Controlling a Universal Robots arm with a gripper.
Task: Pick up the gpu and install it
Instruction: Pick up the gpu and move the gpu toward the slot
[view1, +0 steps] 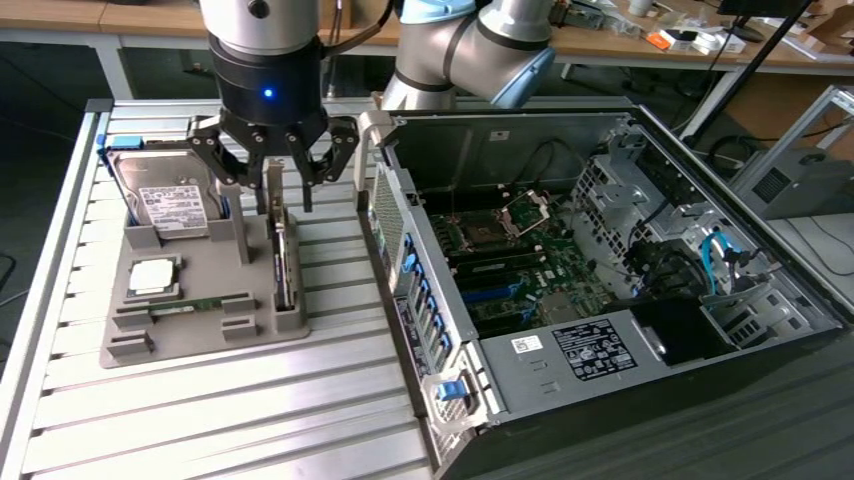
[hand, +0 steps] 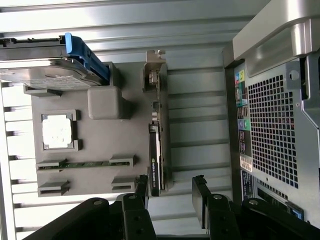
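The gpu (view1: 282, 255) stands on edge as a narrow strip in a slot of the grey holder tray (view1: 200, 340), on the side nearest the computer case. My gripper (view1: 278, 192) hangs directly over its near end, open, with one finger on each side of the card. In the wrist view the gpu (hand: 156, 140) runs lengthwise, its silver bracket (hand: 154, 75) at the end away from me. My gripper (hand: 170, 196) straddles the dark labelled end of the card, and the fingers (hand: 200, 197) stand apart from it, holding nothing.
On the same tray sit a silver hard drive (view1: 167, 200) with a blue clip, a square processor (view1: 154, 275) and a green memory stick (view1: 200, 303). The open computer case (view1: 601, 270) lies at the exterior view's right, its perforated rear wall (hand: 280, 125) close beside the tray.
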